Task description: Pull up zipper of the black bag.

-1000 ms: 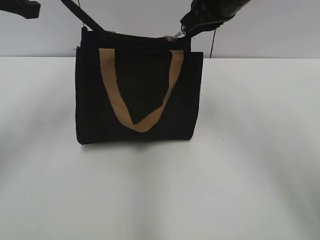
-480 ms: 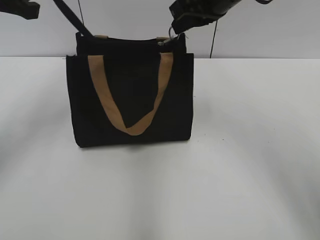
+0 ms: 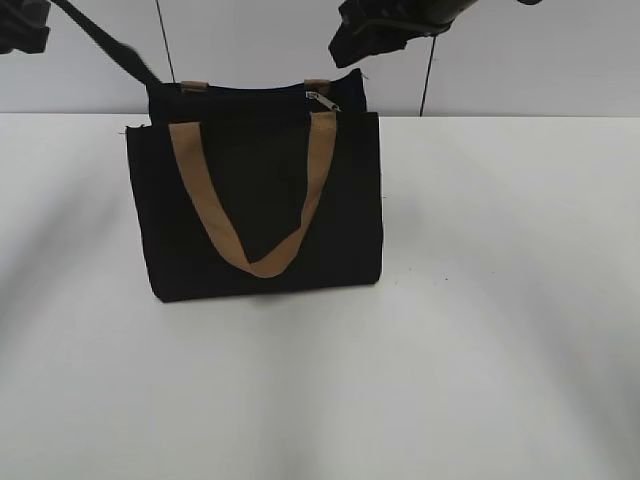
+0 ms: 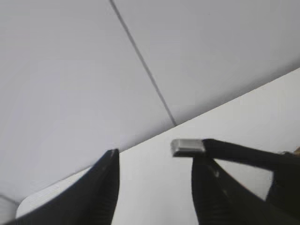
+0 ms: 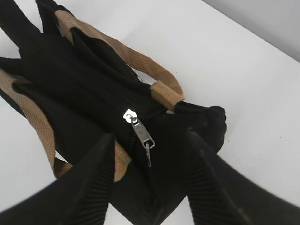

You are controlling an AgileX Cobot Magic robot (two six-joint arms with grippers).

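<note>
Compared with one second ago, I see that the right tool (image 3: pixel 345 45) has let go of the silver pull tab (image 3: pixel 322 98) and risen clear of the black bag (image 3: pixel 255 200); the tab now lies loose on the bag's top edge, right of centre. In the right wrist view the right tool (image 5: pixel 150 187) stands open, its two fingers (image 5: pixel 91 183) spread either side of the zipper (image 5: pixel 140 131) with nothing between them. The bag has shifted left on the white table (image 3: pixel 480 330) and its tan strap handle (image 3: pixel 250 200) hangs down the front face. The left tool (image 4: pixel 154 187) is open but has a black strap with a metal end (image 4: pixel 187 146) resting against one finger (image 4: pixel 211 192); whether it grips it I cannot tell. I read no brand, label or writing on any surface.
</note>
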